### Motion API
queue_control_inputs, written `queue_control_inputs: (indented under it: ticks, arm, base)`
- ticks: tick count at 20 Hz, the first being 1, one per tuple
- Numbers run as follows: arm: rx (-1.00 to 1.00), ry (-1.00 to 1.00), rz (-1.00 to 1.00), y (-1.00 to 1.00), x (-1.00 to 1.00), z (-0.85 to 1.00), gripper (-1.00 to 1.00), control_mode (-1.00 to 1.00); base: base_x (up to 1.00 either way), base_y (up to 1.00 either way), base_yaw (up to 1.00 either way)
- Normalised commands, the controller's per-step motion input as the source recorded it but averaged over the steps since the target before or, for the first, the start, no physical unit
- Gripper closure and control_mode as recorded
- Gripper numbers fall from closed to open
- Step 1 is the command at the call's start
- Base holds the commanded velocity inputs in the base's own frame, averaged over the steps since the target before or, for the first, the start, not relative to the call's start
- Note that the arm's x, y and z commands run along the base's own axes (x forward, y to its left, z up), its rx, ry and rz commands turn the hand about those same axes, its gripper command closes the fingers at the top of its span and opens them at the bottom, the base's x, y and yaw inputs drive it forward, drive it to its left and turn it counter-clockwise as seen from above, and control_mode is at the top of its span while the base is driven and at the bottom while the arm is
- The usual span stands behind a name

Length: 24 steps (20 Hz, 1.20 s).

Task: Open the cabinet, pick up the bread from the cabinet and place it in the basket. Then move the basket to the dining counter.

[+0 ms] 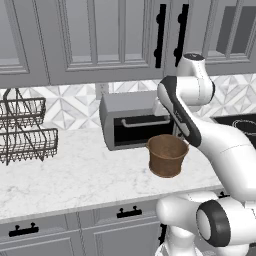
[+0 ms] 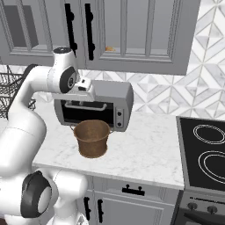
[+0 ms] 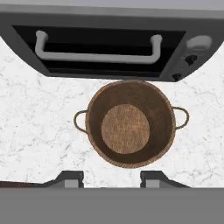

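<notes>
The cabinet (image 1: 100, 40) spans the wall above the worktop, its doors closed; two vertical black bar handles (image 1: 160, 35) sit side by side where two doors meet. Below it runs one marble worktop (image 1: 75, 175) over gray drawers (image 1: 50, 232), and the left base view counts two horizontal drawer handles there. One gray toaster oven (image 1: 130, 120) stands against the tiled backsplash (image 1: 65, 102), with a single bar handle on its door and two knobs seen from the hand view. One basket (image 1: 167, 155) stands upright on the worktop just in front of the oven; the hand view looks straight down into it, showing its bare woven floor and both small rim handles.

The left base view shows a dark wire rack (image 1: 25, 130) with two tiers at the far left. The right base view shows the black cooktop (image 2: 204, 154) with two ring burners, and a small orange speck behind the cabinet glass, too small to identify.

The gripper (image 3: 111, 178) hangs above the basket, fingertips (image 3: 72, 178) spread apart and holding nothing.
</notes>
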Motion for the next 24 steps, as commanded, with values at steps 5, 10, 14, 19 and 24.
queue_control_inputs:
  ticks: [5,10,14,19,24]
  arm:
    - [-0.01,-0.07,-0.05,-0.15,0.01,0.15,-1.00,-1.00]
    - [-0.03,-0.40,-0.10,-0.13,0.03,0.79,-1.00,-1.00]
    - [0.00,-0.36,-0.13,-0.17,0.15,1.00,-1.00,-1.00]
    - [0.02,-0.11,-0.16,-0.24,0.21,1.00,-1.00,-1.00]
    - [0.08,0.01,-0.04,-0.04,0.42,0.96,-1.00,-1.00]
  base:
    - [0.00,0.00,0.00]
    - [0.00,0.00,0.00]
    - [0.00,0.00,0.00]
    - [0.00,0.00,0.00]
    - [0.00,0.00,0.00]
